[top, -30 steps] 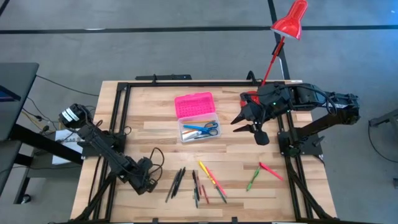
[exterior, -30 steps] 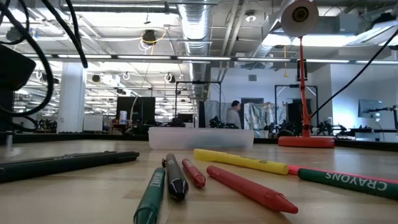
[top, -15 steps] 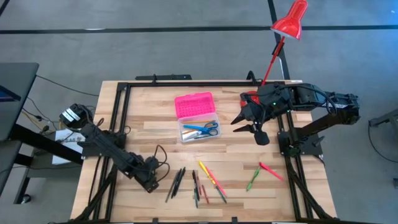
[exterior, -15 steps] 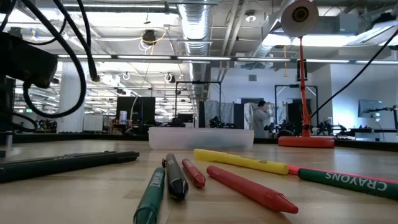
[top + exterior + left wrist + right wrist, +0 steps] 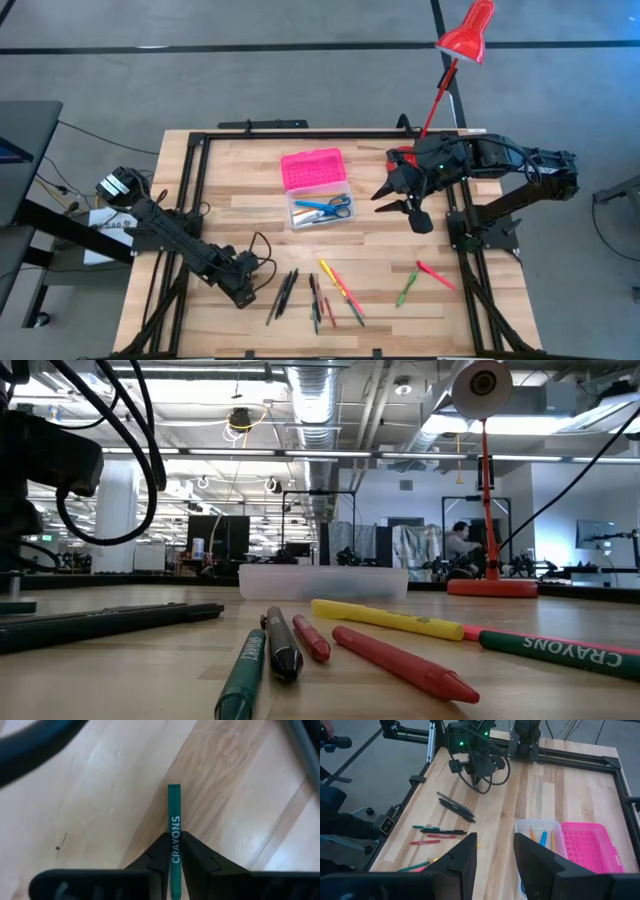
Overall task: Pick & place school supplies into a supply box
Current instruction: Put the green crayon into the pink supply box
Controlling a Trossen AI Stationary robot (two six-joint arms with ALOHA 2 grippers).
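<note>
Left gripper (image 5: 243, 289) low over the near-left part of the table (image 5: 250, 215), fingers (image 5: 200, 862) clamped on a green crayon (image 5: 174, 837), its blunt end sticking out ahead over bare wood. Right gripper (image 5: 400, 203) hanging apart-fingered by the table's right side, just right of the supply box (image 5: 318, 190). Box lying open near the far middle, pink lid (image 5: 313, 167) folded back, blue-handled scissors (image 5: 326, 207) and a few pens inside the clear base. Remaining pens and crayons (image 5: 318, 292) scattered along the near edge; two more (image 5: 422, 278) near right. Red lamp (image 5: 455, 55) at far right.
</note>
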